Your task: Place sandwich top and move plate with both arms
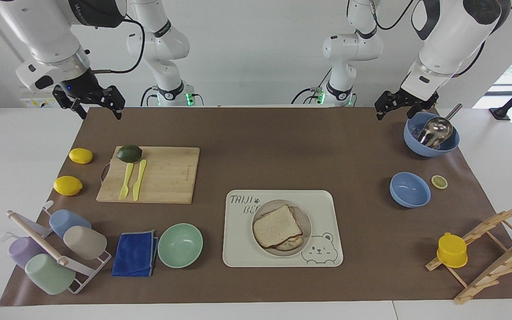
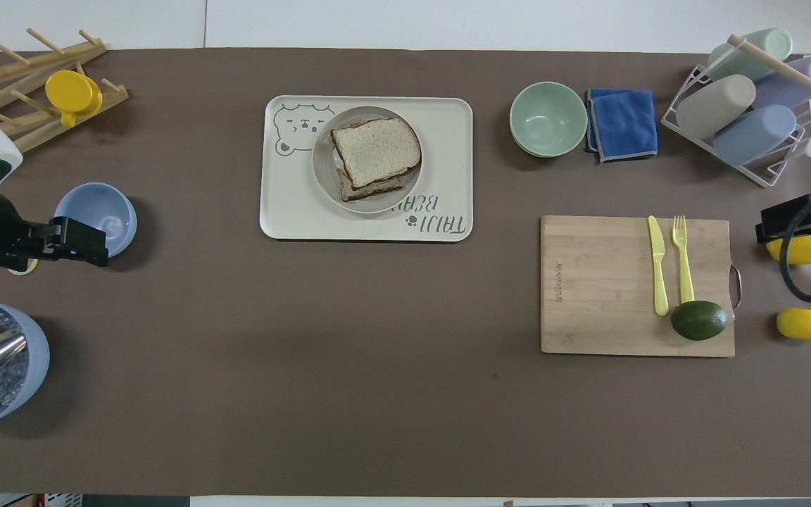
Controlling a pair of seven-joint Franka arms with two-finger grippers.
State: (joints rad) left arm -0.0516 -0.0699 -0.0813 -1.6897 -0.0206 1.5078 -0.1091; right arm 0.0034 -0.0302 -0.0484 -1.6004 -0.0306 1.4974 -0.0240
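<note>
"TAIJI BEAR" with a paw print reads at the tray's (image 2: 448, 113) five o'clock corner overhead; the cutting board's (image 1: 167, 175) small brand mark is illegible.

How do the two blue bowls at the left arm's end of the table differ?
The blue bowl with the scoop holds a metal scoop and what looks like ice; the empty blue bowl holds nothing. The bowl with the scoop sits nearer to the robots and looks bigger in the overhead view. Both are round, blue and upright on the brown mat.

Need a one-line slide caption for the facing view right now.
Sandwich top rests on the plate on the bear tray; left gripper and right gripper hang raised and empty over the table's robot-side corners.
</note>
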